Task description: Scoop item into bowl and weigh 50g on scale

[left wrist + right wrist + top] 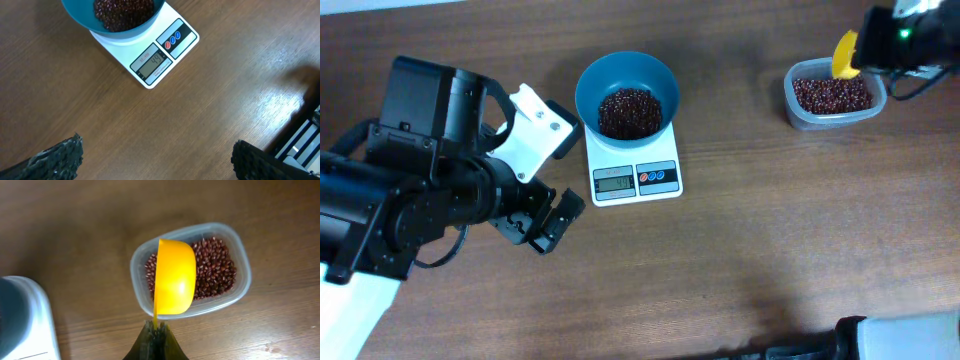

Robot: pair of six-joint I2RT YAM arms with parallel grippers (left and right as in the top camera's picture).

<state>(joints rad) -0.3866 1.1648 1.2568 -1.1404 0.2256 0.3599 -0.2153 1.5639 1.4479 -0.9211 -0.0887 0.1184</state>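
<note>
The teal-blue bowl stands on the white scale and holds a heap of red-brown beans. The left wrist view shows the bowl, the scale and a display reading about 44. More beans fill a clear tub at the back right. My right gripper is shut on the handle of a yellow scoop, held over the tub; the scoop also shows overhead. My left gripper is open and empty above bare table, left of the scale.
The brown wooden table stretches to the front and right of the scale. The left arm's bulky black body covers the left side. A dark object lies at the left wrist view's right edge.
</note>
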